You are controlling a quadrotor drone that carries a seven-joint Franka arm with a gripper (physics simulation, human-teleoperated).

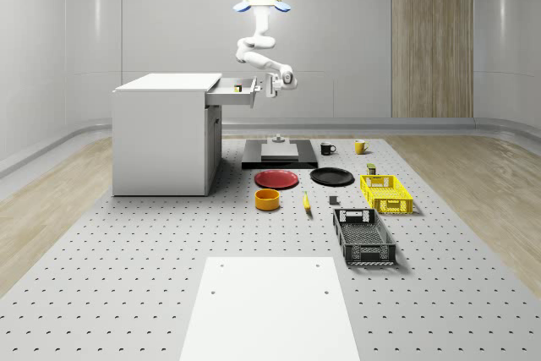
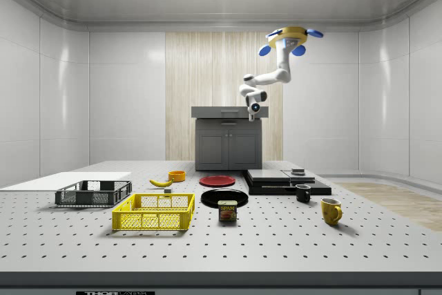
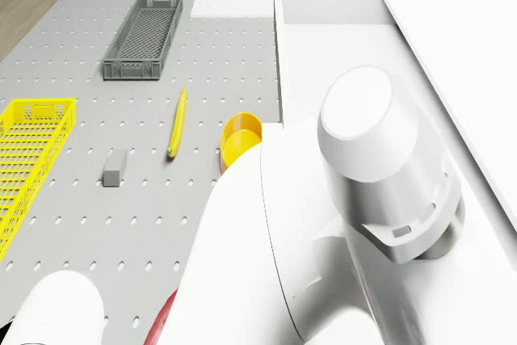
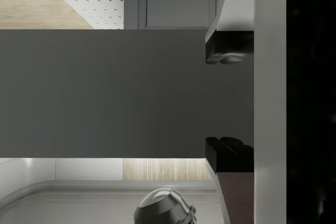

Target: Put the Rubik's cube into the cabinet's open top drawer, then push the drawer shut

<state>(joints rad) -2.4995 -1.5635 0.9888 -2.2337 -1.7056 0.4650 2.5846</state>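
Item: small Rubik's cube [image 1: 237, 87], rigid plastic block, yellow face showing.
Location: it lies inside the open top drawer [image 1: 230, 95] of the white box cabinet [image 1: 161, 141], near the drawer's front wall. Its other faces are too small to tell.
Drawer: a shallow tray pulled well out toward the whole-scene view's right, with a dark grey front panel.
Drone: the yellow quadrotor with blue rotors [image 1: 262, 6] hovers high up, above and just past the drawer's outer end, resting on nothing.
Arm: it is folded downward from the drone to drawer height.
Gripper [image 1: 272, 89]: it sits just outside the drawer front. In the wrist view the two black fingers [image 4: 227, 51] stand wide apart and empty, with the grey panel spanning the gap between them. Whether they touch the panel cannot be told.
Stage (judged): placing looks done, and the push has not begun.
Handling, cube (judged): light, stiff and smooth-sided, not fragile. Best pinched across two opposite flat faces — corners would slip.
Handling, drawer (judged): it slides on runners and wants a flat, square push at mid-panel. An off-centre shove could rack it or skid off the edge.
Nearby floor: orange bowl [image 3: 240, 139], yellow banana [image 3: 176, 123], grey mesh crate [image 3: 144, 35] — all well apart from the work.
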